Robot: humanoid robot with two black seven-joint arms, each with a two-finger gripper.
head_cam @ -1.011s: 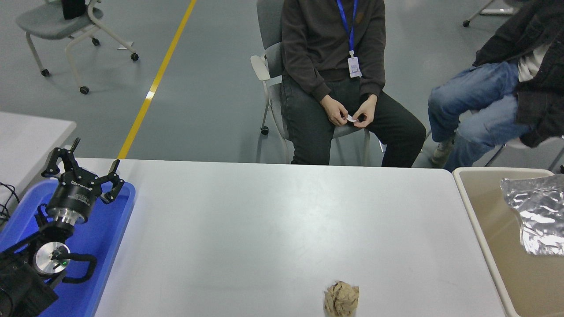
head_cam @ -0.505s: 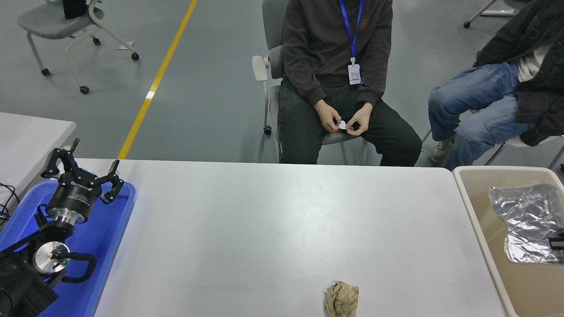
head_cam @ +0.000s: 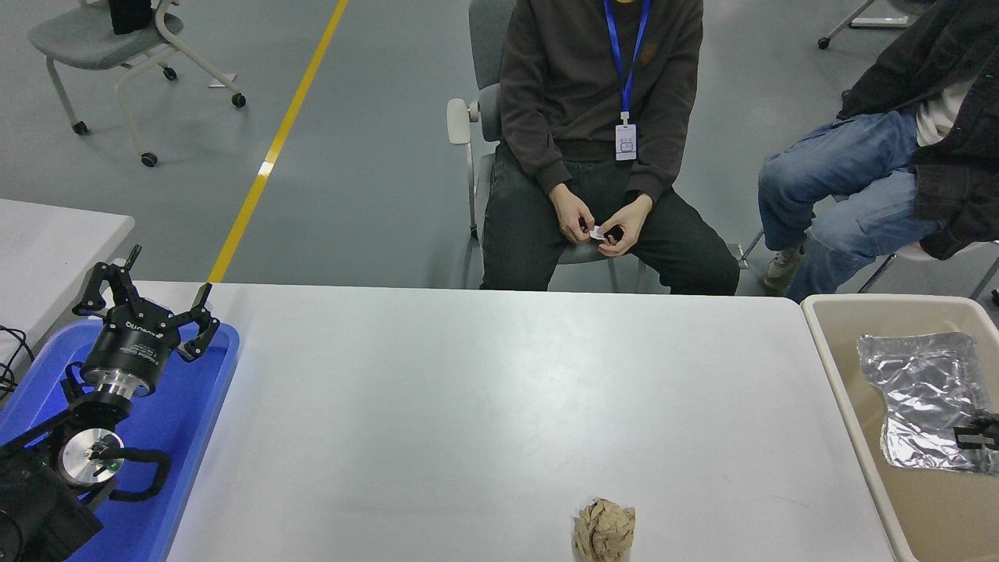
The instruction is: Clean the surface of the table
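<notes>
- Since the job is to clean the table, trash goes in the tan bin that sits just past the table's right edge.
- A piece of silver foil hangs low inside the bin, its lower right corner at the right gripper. Only a small black bit of that gripper shows at the picture's right side. It looks to be pinching the foil, I think so it can drop it in the bin, but I cannot tell for sure if it is closed.
- The left gripper is parked over the blue tray at the table's left edge, out of the way. Its fingers are spread wide and hold nothing.
- A brown paper ball lies on the table close to the near edge, a bit right of the middle. It is well apart from both grippers, so I think it is the next thing to pick up.
- The table fills the lower middle of the view. It is big, smooth and pale grey-white, with round corners and a soft shine in the middle. I see no other trash on it.
- Two people sit past the far edge. One holds a small white thing in both hands, away from the table.
</notes>
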